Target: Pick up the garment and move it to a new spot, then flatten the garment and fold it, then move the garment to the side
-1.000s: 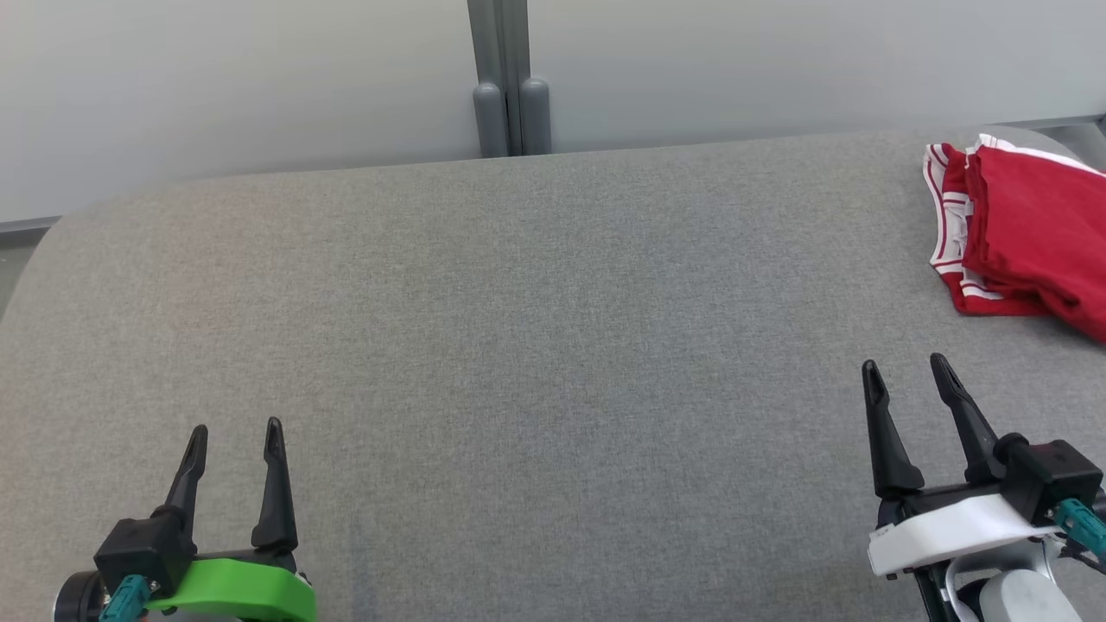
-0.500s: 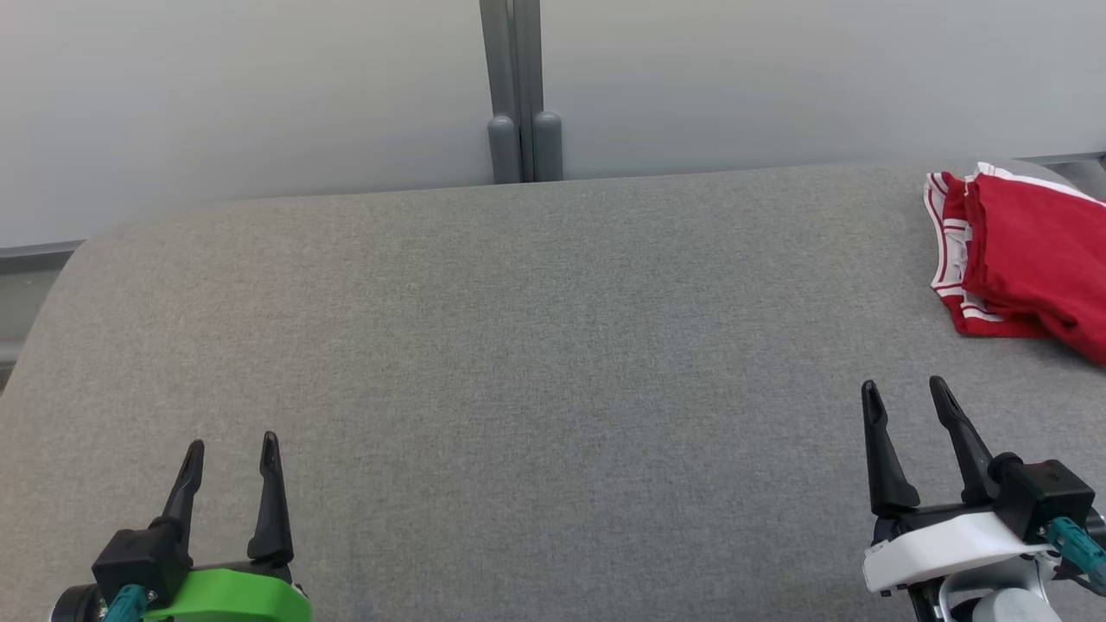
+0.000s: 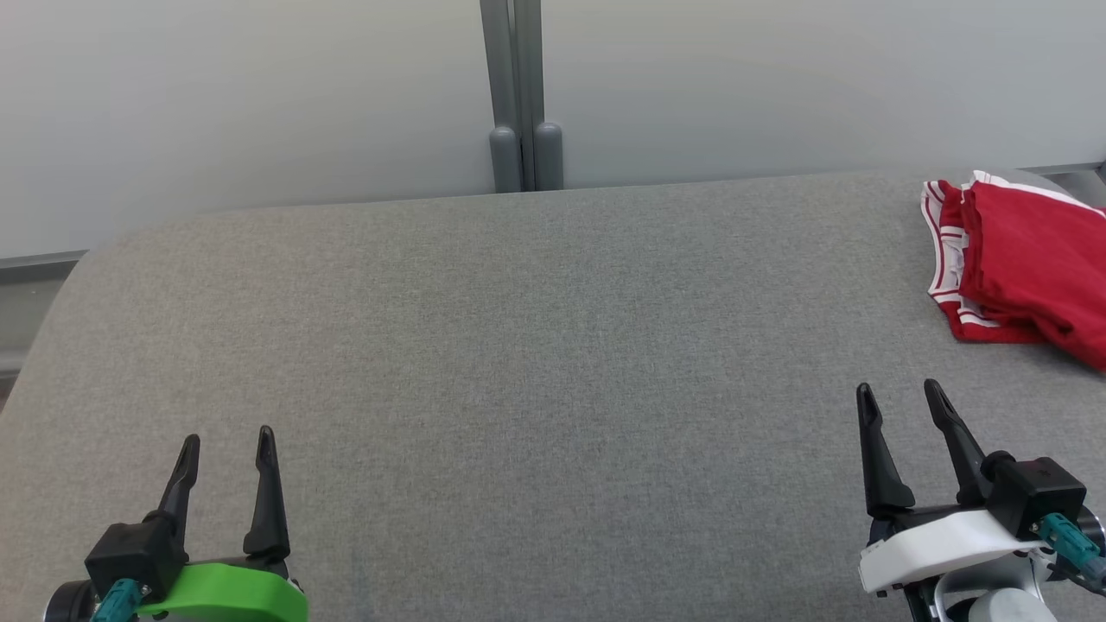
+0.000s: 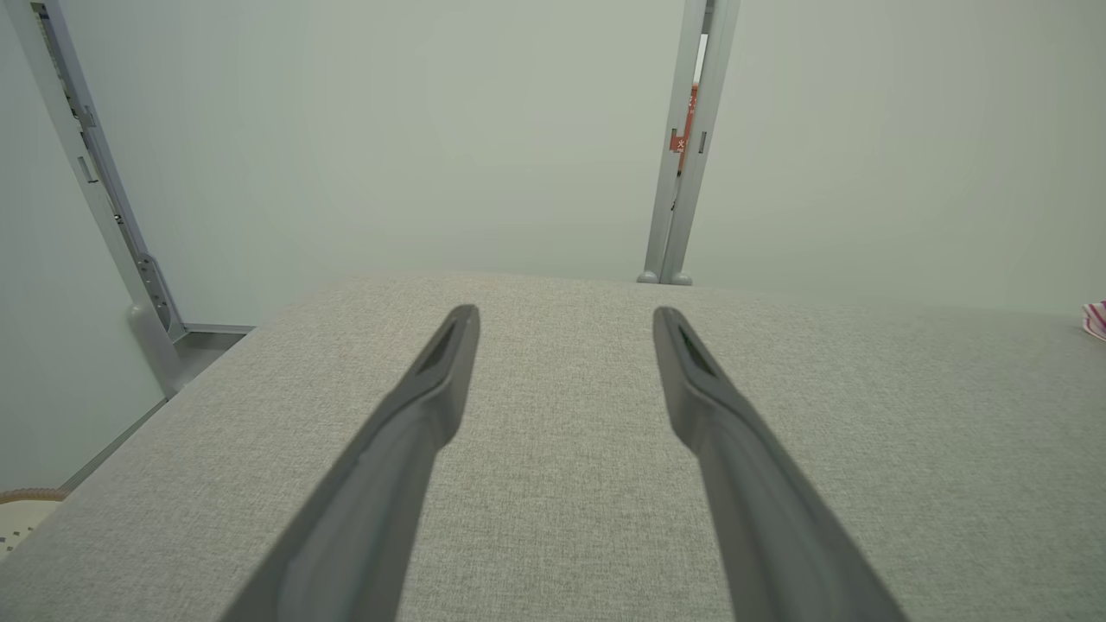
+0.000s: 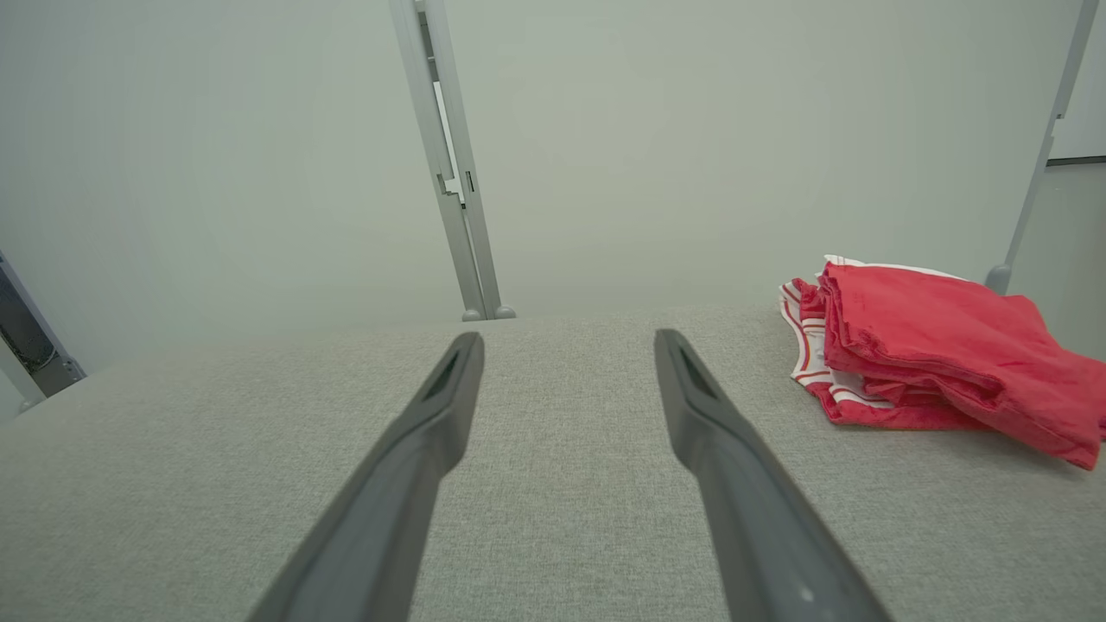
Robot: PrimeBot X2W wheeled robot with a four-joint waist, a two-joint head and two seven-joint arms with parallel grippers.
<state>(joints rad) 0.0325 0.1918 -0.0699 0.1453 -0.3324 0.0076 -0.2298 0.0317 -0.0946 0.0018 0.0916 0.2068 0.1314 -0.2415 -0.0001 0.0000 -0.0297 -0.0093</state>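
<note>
Garment [image 3: 1028, 259] folded at far right edge of grey surface [image 3: 553, 345]; left tool [image 3: 227, 434], right tool [image 3: 896, 384] spread, well apart.

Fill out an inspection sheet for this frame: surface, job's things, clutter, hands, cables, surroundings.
Surface: grey fabric surface, flat, no wrinkles seen.
Job's things: red garment with white striped trim, lying in a folded heap at the far right, touched by neither hand.
Clutter: nothing seen.
Hands: left hand open, holding nothing, low on the left; right hand open, holding nothing, short of the garment.
Cables: teal plug behind each hand; no loose cable seen.
Surroundings: pale wall panels joined by a grey post.
</note>
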